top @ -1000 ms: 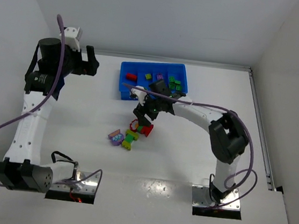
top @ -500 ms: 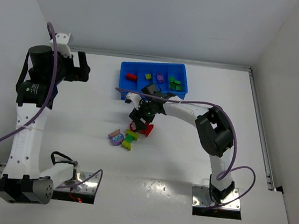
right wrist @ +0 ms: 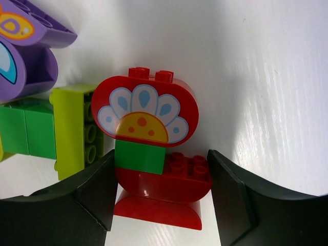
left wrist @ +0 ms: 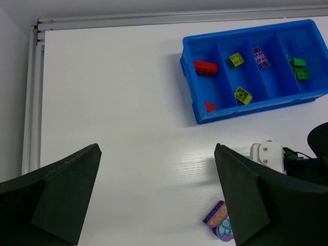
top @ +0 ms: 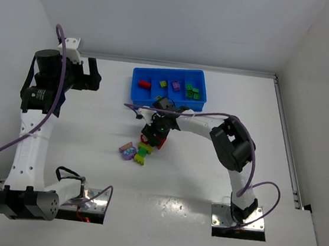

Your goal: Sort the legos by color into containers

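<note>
right gripper [right wrist: 161,169], jaws hugging both sides of the red flower cluster [right wrist: 146,113], grip can't be told. yellow-green brick [right wrist: 77,128] crowds its left, purple pieces [right wrist: 31,31] beyond. left gripper [left wrist: 156,148] wide open, blue tray [left wrist: 246,109] farther back.

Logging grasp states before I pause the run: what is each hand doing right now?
Left hand: open, holding nothing.
Right hand: straddles the red flower lego; cannot tell whether it grips it.

A robotics lab test cell. Bare white walls [top: 165,16] enclose a white desk [top: 94,115]. Two cabled arms [top: 32,137] are bolted to it.
</note>
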`<action>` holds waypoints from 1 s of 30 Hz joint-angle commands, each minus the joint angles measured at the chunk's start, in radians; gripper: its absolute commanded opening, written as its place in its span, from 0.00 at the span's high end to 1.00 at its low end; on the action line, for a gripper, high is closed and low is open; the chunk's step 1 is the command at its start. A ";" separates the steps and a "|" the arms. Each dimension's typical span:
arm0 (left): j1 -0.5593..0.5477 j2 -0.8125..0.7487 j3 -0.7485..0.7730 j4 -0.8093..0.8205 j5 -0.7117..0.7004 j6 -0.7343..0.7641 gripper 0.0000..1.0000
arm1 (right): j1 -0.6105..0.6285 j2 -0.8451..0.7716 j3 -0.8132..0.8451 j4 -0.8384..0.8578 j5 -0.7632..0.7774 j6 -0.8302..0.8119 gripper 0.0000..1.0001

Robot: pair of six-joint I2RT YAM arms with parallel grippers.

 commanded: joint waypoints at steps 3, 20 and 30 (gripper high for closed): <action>0.011 -0.005 -0.033 0.043 0.022 0.002 0.00 | 0.016 0.048 -0.008 0.021 0.055 -0.045 0.86; -0.009 0.014 -0.415 0.145 0.797 -0.043 0.08 | -0.036 -0.424 -0.293 0.128 0.055 -0.142 1.00; -0.100 0.282 -0.312 0.251 0.961 -0.135 0.08 | -0.008 -0.582 -0.336 0.205 0.009 -0.161 1.00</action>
